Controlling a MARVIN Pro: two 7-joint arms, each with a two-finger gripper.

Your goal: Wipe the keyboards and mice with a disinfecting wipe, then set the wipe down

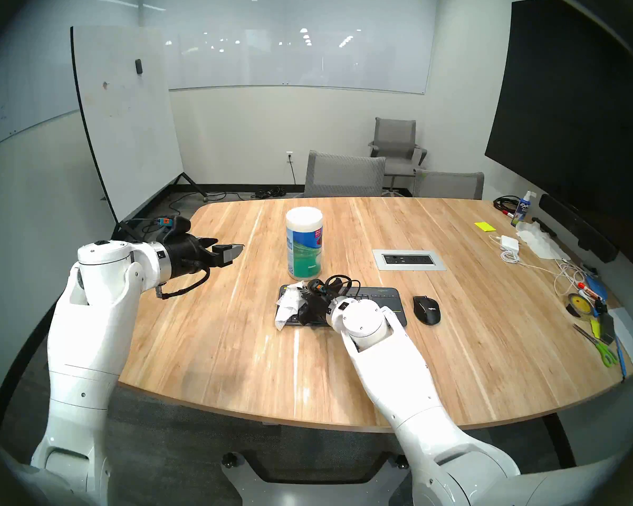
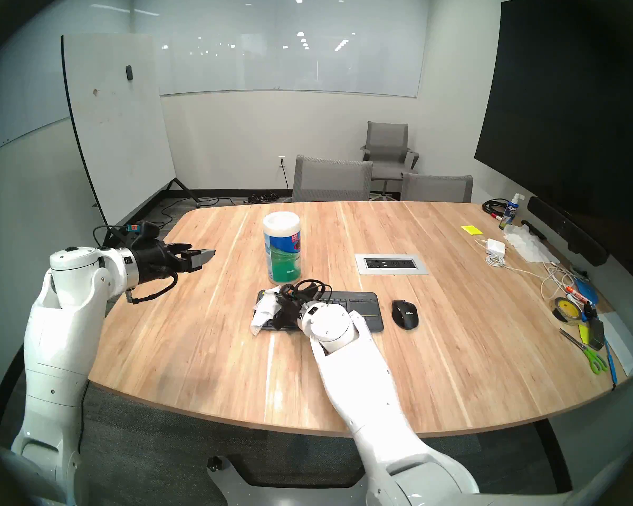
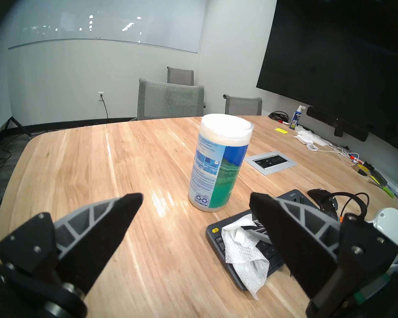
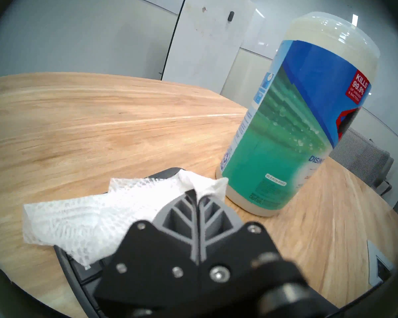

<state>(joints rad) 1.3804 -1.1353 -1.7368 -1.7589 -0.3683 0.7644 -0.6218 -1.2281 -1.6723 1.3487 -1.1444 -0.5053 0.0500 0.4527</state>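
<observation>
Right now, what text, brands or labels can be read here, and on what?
"KILLS 99.9%": red patch on the canister
"DISIN", cut off: canister, low on the label
"BLEACH-FREE", barely legible: canister
"logitech": keyboard, top edge
"logitech", tiny: mouse
"EXPO": spray bottle
Fine print on the canister: too small to read.

table [image 1: 205, 348]: pale wood planks, smooth, slight sheen | wipe [image 3: 244, 253]: white cloth-like sheet, open woven texture, crumpled | keyboard [image 1: 384, 297]: dark-grey matt plastic | mouse [image 1: 426, 309]: black plastic, smooth | canister [image 4: 285, 136]: translucent plastic, glossy printed label | fingers [image 3: 115, 221]: grey ribbed plastic, matt black pads
</observation>
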